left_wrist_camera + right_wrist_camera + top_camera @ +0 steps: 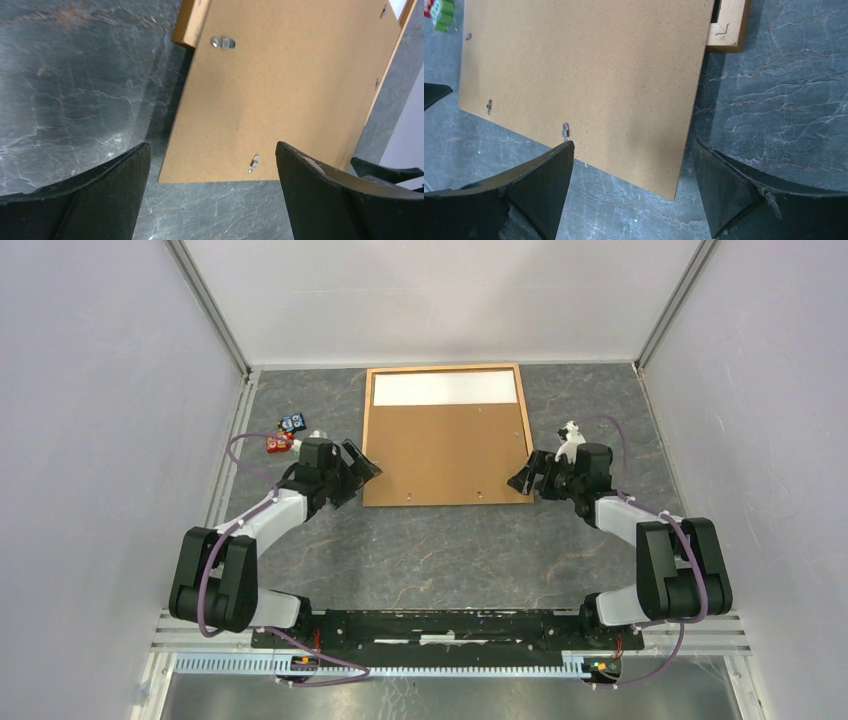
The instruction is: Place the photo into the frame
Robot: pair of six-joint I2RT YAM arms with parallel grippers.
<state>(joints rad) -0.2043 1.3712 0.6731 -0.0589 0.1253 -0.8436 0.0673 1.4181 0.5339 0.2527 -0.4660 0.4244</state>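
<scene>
**A:** From above, which step is in hand?

**B:** The frame [444,368] lies face down on the surface [440,550]. Its back board [445,455] sits shifted toward the arms and hangs over the frame's near rail. A white band shows at the frame's far end. I judge this is the photo [445,388], white back up, already inside. So the step, I think, is to slide the board home. The left gripper [358,466] stands just beside the frame's near-left corner and the right gripper [524,478] just beside its near-right corner. Both are wide open and carry nothing.

**A:** And the left wrist view?

**B:** The board's near corner lies ahead, between the two spread fingers, and they do not touch it. A small metal clip [254,163] sits near that edge. The frame's own corner shows farther off, at the board's side. A shadow under the board suggests it rides on the near rail.

**A:** The right wrist view?

**B:** It is the mirror picture. The other near corner of the board lies between the open fingers, apart from them, and the frame's pale corner is beyond it.

**A:** How to do it well?

**B:** Push both corners evenly toward the frame's far end, so the board does not skew. Keep it low, so the photo beneath does not shift.
</scene>
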